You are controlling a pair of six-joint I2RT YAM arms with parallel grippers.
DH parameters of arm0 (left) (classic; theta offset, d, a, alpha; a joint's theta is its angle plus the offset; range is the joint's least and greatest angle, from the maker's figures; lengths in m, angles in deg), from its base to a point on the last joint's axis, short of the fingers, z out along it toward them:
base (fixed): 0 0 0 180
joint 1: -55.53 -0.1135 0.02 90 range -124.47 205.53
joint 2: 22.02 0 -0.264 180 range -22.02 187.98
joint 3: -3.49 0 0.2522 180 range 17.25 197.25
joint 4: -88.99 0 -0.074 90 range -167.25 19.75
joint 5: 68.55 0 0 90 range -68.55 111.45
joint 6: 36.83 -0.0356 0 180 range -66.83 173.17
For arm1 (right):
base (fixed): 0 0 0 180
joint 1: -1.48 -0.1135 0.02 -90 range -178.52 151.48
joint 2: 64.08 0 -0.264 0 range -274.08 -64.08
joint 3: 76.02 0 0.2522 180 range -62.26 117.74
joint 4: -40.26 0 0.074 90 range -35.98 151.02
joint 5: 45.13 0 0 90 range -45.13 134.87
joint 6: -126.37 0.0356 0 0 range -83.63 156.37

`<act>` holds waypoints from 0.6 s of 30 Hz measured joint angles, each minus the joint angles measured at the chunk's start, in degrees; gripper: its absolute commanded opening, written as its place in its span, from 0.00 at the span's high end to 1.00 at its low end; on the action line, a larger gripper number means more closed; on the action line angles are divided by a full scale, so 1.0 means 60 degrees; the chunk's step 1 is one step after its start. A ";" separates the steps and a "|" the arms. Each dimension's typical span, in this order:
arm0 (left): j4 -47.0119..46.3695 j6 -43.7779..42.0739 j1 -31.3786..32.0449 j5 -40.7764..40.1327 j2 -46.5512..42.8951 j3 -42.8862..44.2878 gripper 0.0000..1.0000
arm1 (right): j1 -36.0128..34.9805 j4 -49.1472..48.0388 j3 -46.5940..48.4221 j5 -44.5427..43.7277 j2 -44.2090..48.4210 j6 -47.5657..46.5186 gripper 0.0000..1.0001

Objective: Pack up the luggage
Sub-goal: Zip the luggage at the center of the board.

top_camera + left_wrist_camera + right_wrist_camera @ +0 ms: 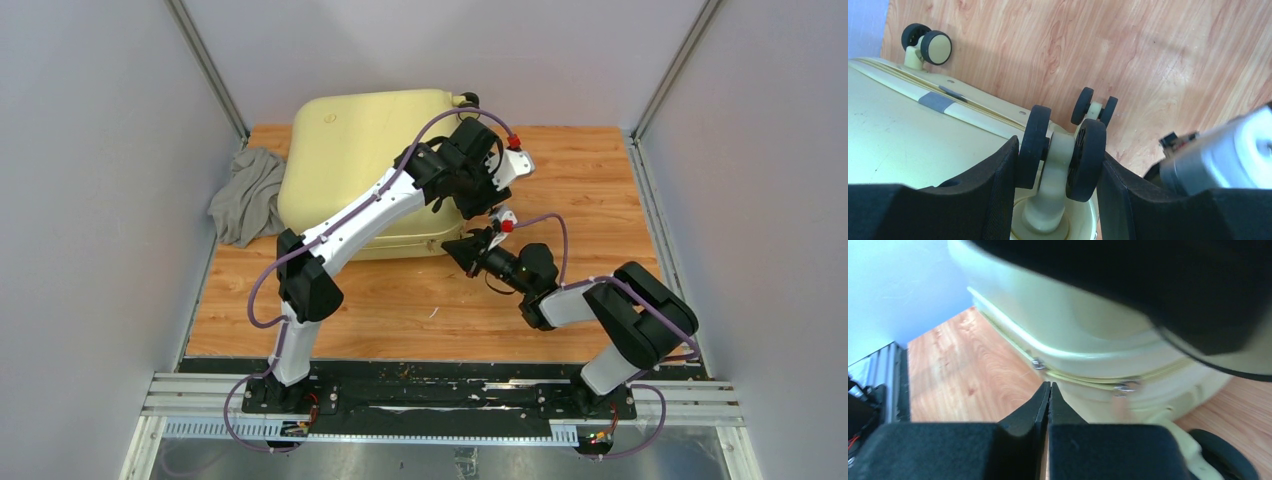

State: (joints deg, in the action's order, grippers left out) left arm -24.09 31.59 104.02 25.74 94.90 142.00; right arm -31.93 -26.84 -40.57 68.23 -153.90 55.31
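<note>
- We find the luggage [350, 150] lying flat at the far-left part of the table [420, 310]. Its shell is up and its back runs along the far edge.
- A grey cloth [248, 195] sits bunched against its left side, by the table's left edge.
- Our left gripper [1060, 150] reaches across to the case's right end. Its jaws stand about half apart, pressing both sides of a twin caster wheel [1035, 145], a firm pinch by the look of it.
- Our right gripper [1049, 390] sits low at the case's near-right corner, fingers [1028, 415] pressed flat together with nothing between them that we can see.
- Its tips point straight at the zipper seam [1083, 377], just short of it, with a metal zipper pull [1038, 363] just beyond them.
- Now the handling: this is a hard, stiff shell, smooth and rounded, so we judge it slippery and far too wide for either jaw to span.
- It looks bulky rather than fragile. We'd expect it to slide on the wood before it lifts.
- The only real holds are the small parts: the wheels, the pulls, perhaps a handle we can't make out here.
- The wheel grip anchors the case nicely, though the caster may swivel or roll under load.
- The pull is small and shiny, so a pinch there needs to be dead square or it slips.
- We can't tell whether the zip is run all the way round.
</note>
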 measured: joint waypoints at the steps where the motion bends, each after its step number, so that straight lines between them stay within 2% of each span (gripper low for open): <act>1: 0.0007 0.0004 0.0000 0.0004 0.0000 0.0015 1.00 | -0.0175 0.0015 0.0000 -0.0004 0.0047 -0.0058 1.00; 3: 0.0011 0.0025 0.0007 0.0018 0.0000 0.0040 1.00 | -0.0495 0.0095 0.0000 -0.0018 0.0127 -0.0153 0.96; 6: 0.0018 0.0058 0.0015 0.0040 0.0000 0.0102 1.00 | -0.0656 0.0109 -0.0255 -0.0335 0.0350 -0.0200 0.56; 10: 0.0018 0.0073 0.0018 0.0080 -0.0011 0.0127 1.00 | 0.0182 -0.0040 -0.1133 -0.0543 0.0878 0.0076 0.29; 12: 0.0022 0.0073 0.0022 0.0095 -0.0011 0.0127 1.00 | 0.0831 -0.0022 -0.1337 -0.0364 0.0987 0.0182 0.21; 14: 0.0025 0.0080 0.0022 0.0109 -0.0029 0.0127 1.00 | 0.1224 -0.0007 -0.1341 -0.0102 0.1053 0.0222 0.17; 16: 0.0029 0.0106 0.0022 0.0109 -0.0047 0.0127 1.00 | 0.1330 0.0164 -0.1319 0.0229 0.1249 0.0157 0.16; 18: 0.0025 0.0142 0.0022 0.0109 -0.0066 0.0127 1.00 | 0.1333 0.0423 -0.1169 0.0521 0.1443 0.0069 0.20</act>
State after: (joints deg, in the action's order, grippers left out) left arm -23.93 32.44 104.15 26.40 94.51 142.76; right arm -23.93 -24.30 -47.58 71.35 -145.25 55.73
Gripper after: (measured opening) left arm 0.509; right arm 0.832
